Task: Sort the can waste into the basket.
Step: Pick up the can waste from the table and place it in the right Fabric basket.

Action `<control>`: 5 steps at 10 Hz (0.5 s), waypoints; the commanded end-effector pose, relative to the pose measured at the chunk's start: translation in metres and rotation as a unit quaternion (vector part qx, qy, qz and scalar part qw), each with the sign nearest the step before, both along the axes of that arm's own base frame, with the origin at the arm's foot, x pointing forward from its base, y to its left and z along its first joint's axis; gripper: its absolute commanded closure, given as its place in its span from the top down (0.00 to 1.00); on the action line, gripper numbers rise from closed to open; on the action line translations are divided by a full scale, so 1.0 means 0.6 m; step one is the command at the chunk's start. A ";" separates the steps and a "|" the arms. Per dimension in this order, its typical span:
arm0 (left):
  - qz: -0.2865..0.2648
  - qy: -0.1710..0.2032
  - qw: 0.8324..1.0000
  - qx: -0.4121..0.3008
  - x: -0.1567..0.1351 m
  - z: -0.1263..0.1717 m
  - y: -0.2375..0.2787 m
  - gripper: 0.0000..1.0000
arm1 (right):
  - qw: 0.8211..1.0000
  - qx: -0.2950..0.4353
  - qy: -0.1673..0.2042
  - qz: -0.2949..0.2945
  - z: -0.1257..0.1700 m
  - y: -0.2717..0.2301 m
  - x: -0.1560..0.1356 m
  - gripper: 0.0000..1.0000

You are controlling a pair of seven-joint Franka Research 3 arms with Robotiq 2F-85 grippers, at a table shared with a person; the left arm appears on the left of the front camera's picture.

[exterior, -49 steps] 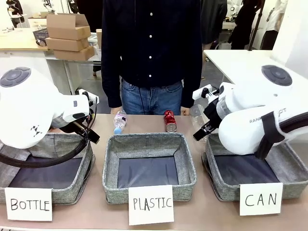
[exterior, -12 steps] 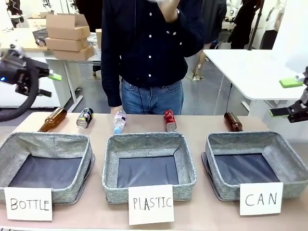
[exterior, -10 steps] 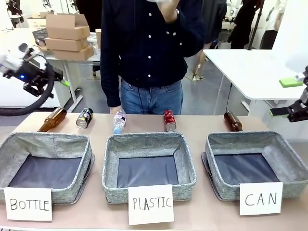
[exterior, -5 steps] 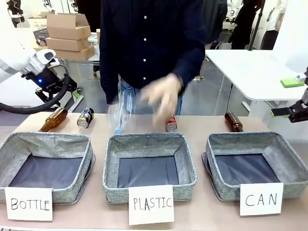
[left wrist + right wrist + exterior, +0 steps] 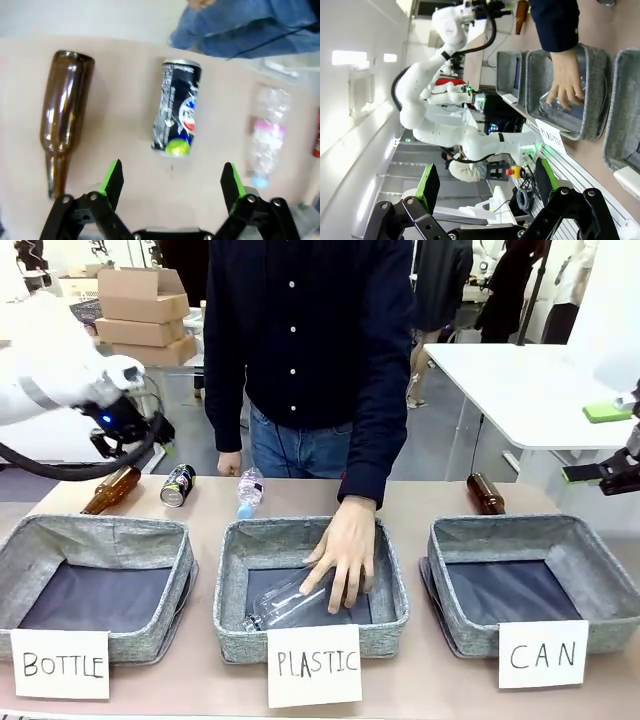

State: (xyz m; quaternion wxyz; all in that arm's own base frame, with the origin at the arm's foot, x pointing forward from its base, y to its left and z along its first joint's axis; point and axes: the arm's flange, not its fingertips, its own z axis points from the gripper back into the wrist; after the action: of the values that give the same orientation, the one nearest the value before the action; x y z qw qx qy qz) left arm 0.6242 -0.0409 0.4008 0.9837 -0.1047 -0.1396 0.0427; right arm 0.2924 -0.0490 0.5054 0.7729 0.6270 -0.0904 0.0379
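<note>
The black can (image 5: 177,485) with blue, yellow and green print lies on its side at the far left of the table. My left gripper (image 5: 128,432) hovers above and left of it. In the left wrist view the same can (image 5: 176,107) lies just beyond my open left gripper (image 5: 171,174), nothing between the fingers. A red sliver of the red can (image 5: 317,135) shows at the edge there. The grey CAN basket (image 5: 505,524) stands at the right with nothing in it. My right gripper (image 5: 595,443) hangs open at the far right, above and beyond that basket, as in its own view (image 5: 485,180).
A person's hand (image 5: 345,555) rests on a clear plastic bottle (image 5: 285,602) inside the PLASTIC basket (image 5: 232,540). A brown bottle (image 5: 110,488) and a small plastic bottle (image 5: 249,490) flank the black can. Another brown bottle (image 5: 485,492) lies behind the CAN basket. The BOTTLE basket (image 5: 100,528) stands at left.
The person's hand came down with a clear bottle into the PLASTIC basket. My left arm moved right and lower toward the black can. The right gripper moved up and to the right.
</note>
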 end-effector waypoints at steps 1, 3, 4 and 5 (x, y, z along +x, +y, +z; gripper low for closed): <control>0.016 0.011 0.997 0.080 0.057 -0.016 -0.030 1.00 | 1.000 0.011 -0.017 0.002 0.003 0.002 0.004 1.00; -0.010 0.020 0.994 0.104 0.085 -0.046 -0.061 1.00 | 1.000 0.011 -0.017 0.002 0.003 0.002 0.004 1.00; -0.016 0.036 0.994 0.107 0.096 -0.056 -0.069 1.00 | 1.000 0.011 -0.017 0.002 0.003 0.002 0.004 1.00; -0.026 0.051 0.993 0.102 0.104 -0.066 -0.073 1.00 | 1.000 0.011 -0.017 0.002 0.003 0.002 0.004 1.00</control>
State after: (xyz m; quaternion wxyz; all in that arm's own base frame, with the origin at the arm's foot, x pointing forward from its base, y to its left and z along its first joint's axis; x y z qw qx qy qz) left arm 0.6759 -0.0849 0.3565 0.9942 -0.0091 -0.1068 0.0056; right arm 0.2925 -0.0489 0.5056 0.7729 0.6269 -0.0904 0.0384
